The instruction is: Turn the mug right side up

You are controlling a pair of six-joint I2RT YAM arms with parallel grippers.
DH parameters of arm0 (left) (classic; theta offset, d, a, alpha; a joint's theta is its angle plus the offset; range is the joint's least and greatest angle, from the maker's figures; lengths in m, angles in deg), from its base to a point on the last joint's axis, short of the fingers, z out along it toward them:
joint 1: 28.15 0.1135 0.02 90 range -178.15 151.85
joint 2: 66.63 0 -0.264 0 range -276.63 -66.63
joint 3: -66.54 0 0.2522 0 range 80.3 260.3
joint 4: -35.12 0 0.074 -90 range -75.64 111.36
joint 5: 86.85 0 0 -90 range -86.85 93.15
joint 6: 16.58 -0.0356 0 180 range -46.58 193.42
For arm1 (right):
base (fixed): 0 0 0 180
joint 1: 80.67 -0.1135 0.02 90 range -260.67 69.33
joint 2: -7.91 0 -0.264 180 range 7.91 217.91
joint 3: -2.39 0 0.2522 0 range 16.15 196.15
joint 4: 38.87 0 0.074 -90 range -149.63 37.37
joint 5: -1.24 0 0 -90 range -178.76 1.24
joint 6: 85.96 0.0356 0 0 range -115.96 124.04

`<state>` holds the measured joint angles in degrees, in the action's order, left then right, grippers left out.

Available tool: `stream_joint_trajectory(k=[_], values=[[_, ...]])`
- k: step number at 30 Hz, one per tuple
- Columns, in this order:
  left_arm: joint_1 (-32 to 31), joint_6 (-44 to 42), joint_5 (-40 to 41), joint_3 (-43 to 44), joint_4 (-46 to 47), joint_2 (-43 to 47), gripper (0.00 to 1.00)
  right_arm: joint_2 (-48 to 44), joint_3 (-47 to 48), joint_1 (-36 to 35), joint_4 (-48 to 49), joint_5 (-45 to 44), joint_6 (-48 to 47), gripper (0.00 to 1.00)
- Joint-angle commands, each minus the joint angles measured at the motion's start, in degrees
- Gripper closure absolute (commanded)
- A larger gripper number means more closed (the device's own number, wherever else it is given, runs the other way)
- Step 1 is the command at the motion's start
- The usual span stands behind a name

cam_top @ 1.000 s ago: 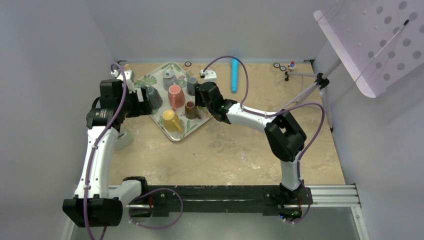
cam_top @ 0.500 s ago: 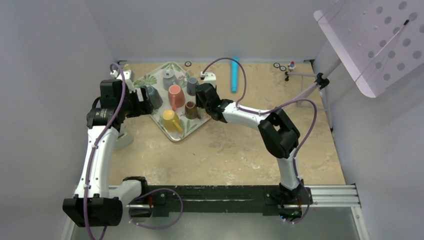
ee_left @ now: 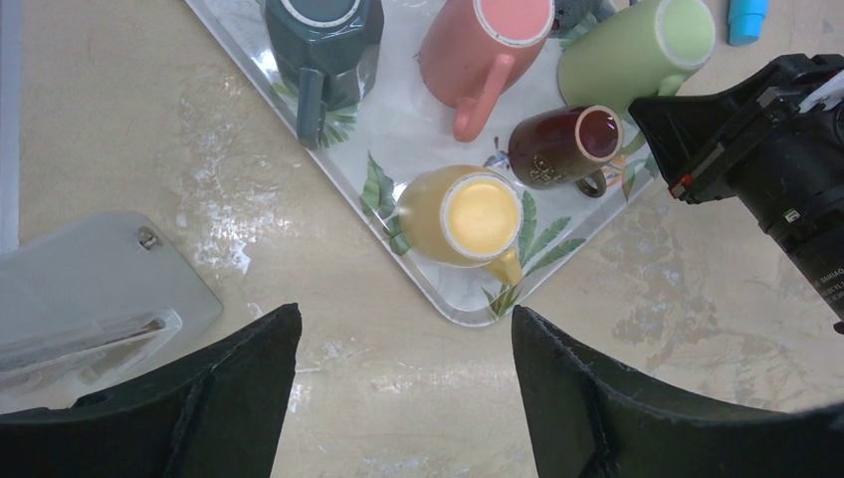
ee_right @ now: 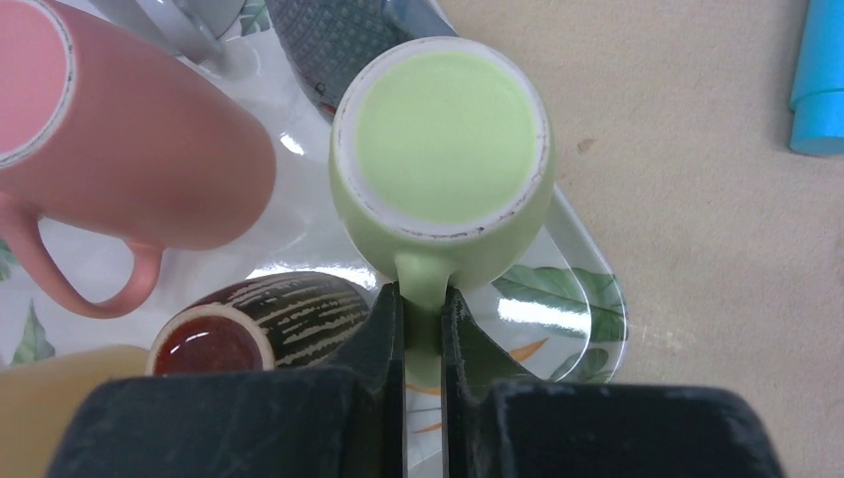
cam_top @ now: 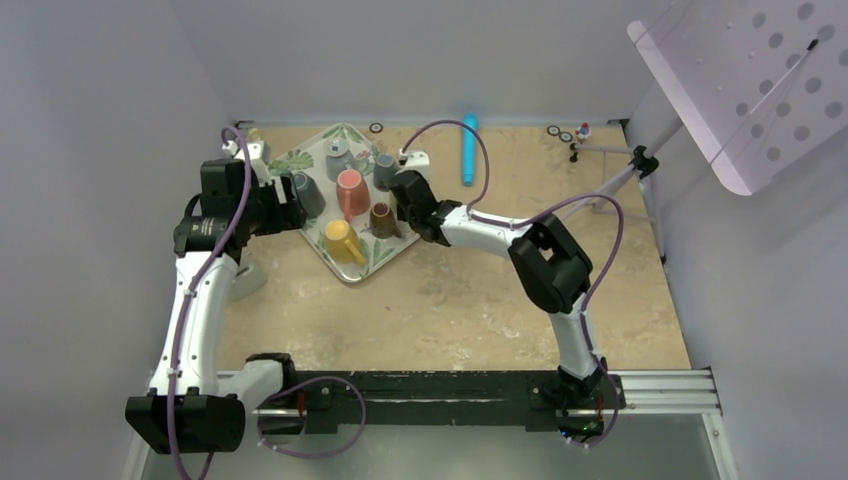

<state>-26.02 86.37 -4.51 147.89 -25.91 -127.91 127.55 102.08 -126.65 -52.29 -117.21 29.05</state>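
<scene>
Lighting: bright, diffuse, overhead; shadows soft. Glare: white patches on glossy tray [ee_right: 582, 299], right wrist view, 5 o'clock. Near fingers [ee_left: 607, 418] soft-focus, left wrist view, 6 o'clock.

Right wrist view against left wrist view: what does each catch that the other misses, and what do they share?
Only the right wrist view shows the grasp up close: the right gripper, fingers shut on the handle of the green mug. Only the left wrist view shows the dark teal mug, a grey flat object on the table beside the tray, and the left gripper, fingers apart, holding nothing. Both show the green mug base-up, the pink mug, the brown mug and the leaf-patterned tray.
</scene>
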Motion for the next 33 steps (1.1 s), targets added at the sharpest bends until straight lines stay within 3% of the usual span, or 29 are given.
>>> stream_joint_trajectory(k=[1,4,9,18,26,33], values=[[0.2,0.7,-3.6,-0.4,1.5,0.6,0.22,-2.0,2.0,2.5,-1.5,0.8,2.1,1.00],[0.2,0.5,-7.5,-0.5,2.1,0.5,0.25,-7.8,-1.8,4.2,1.9,5.0,2.4,1.00],[0.3,1.6,-20.4,1.7,2.6,-0.2,0.25,-20.9,-7.9,7.9,8.1,19.7,4.2,1.00],[-1.1,14.1,-39.0,8.1,10.0,-3.0,0.16,-37.5,-14.5,10.3,15.7,35.5,8.6,1.00],[-4.6,27.1,-44.3,13.1,19.6,-6.2,0.16,-43.5,-17.8,10.3,28.8,46.0,20.9,1.00],[-7.7,31.0,-43.7,14.1,24.2,-8.3,0.19,-43.0,-16.9,9.6,30.8,48.4,23.6,1.00]])
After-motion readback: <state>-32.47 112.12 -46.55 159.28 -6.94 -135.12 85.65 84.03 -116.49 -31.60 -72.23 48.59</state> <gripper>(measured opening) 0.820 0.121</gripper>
